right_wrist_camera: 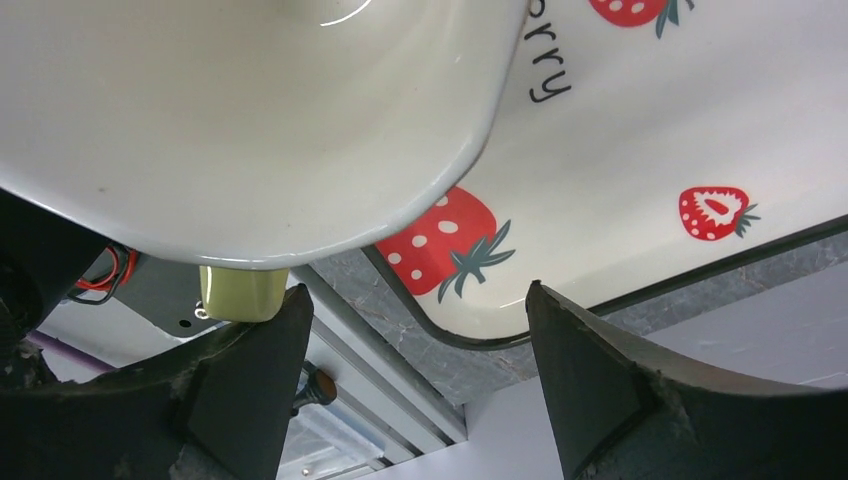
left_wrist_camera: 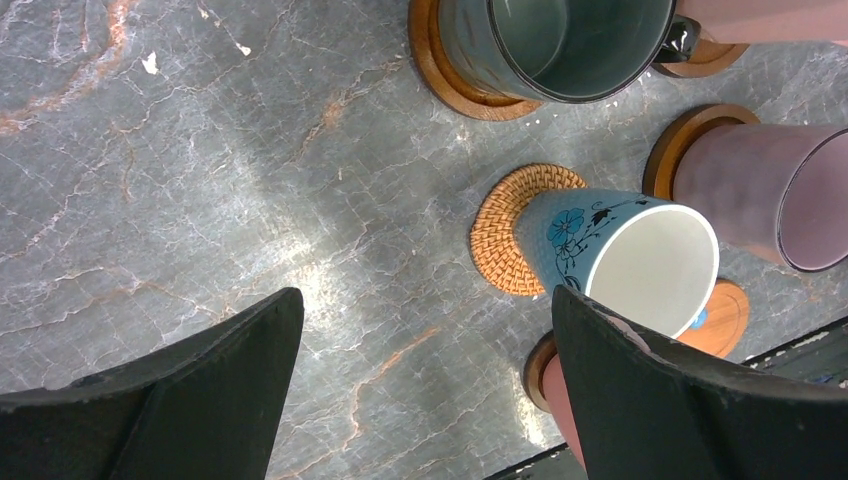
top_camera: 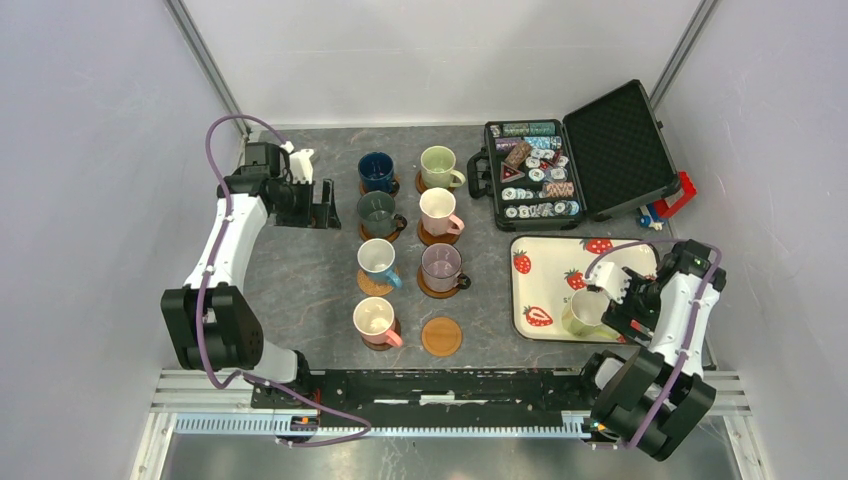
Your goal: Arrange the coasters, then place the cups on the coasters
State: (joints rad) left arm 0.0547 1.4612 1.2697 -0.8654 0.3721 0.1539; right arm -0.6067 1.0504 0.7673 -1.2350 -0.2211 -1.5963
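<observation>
Step in hand, as I judge it: pick up the last cup and move it to the free coaster. The right gripper (right_wrist_camera: 412,295) is at the near right part of the strawberry tray (top_camera: 545,255), jaws spread with nothing between them, low beside the yellow cup (top_camera: 578,316). The cup stands upright on the tray, around the middle of its near side. It is pale yellow-green outside and cream and glossy inside, with a wide rim. Its handle (right_wrist_camera: 243,293) points toward the near edge and sits right at one finger; the wrist view is too close to tell if they touch. To do it well: get one finger inside the rim and one outside, or straddle the handle squarely. Close firmly, since the glaze probably slips, then lift straight up clear of the tray lip before going sideways. The empty coaster (top_camera: 441,336) is a brown disc lying left of the tray, with nothing in between. Seven other cups (top_camera: 441,265) already sit on coasters further left of the tray, so keep the carry low-risk and avoid clipping them. The left gripper (left_wrist_camera: 428,300) is well left of the tray, spread and empty.
</observation>
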